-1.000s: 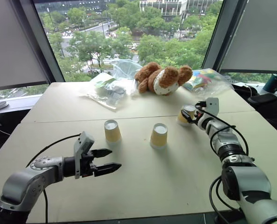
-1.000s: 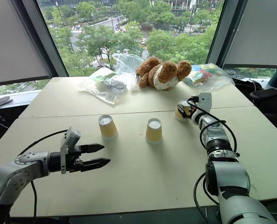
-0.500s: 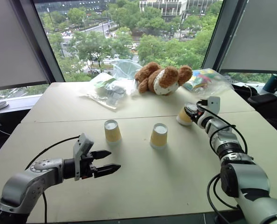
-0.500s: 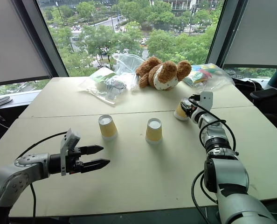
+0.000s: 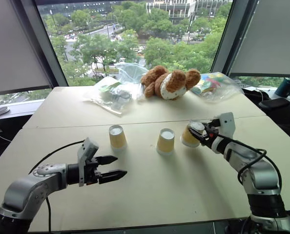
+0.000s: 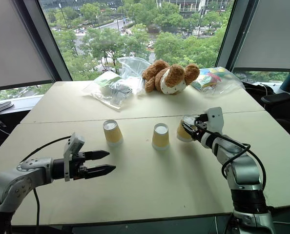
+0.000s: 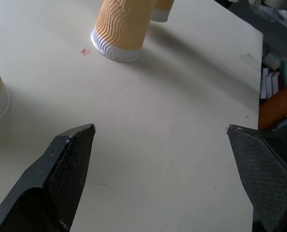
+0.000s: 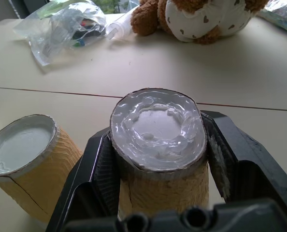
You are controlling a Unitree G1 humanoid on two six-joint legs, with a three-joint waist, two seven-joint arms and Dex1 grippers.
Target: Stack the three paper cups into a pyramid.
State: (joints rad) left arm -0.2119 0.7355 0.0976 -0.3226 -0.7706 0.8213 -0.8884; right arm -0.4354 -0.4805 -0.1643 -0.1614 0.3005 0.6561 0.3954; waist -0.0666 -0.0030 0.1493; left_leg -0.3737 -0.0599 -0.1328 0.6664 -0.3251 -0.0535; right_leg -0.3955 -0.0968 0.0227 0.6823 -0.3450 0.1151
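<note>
Two yellow-tan paper cups stand upside down on the table, one on the left and one in the middle. The third cup is tilted just right of the middle one, with my right gripper shut on it. In the right wrist view the black fingers clamp both sides of that cup, and the middle cup sits close beside it. My left gripper hovers open near the table's front, short of the left cup, with nothing between its fingers.
A teddy bear lies at the table's far edge, with clear plastic bags on its left and right. A dark mug stands off the table at the far right. A seam crosses the tabletop behind the cups.
My right gripper has shut on the third cup and carried it back toward me and leftward, to beside the middle cup. The left arm has stayed still.
</note>
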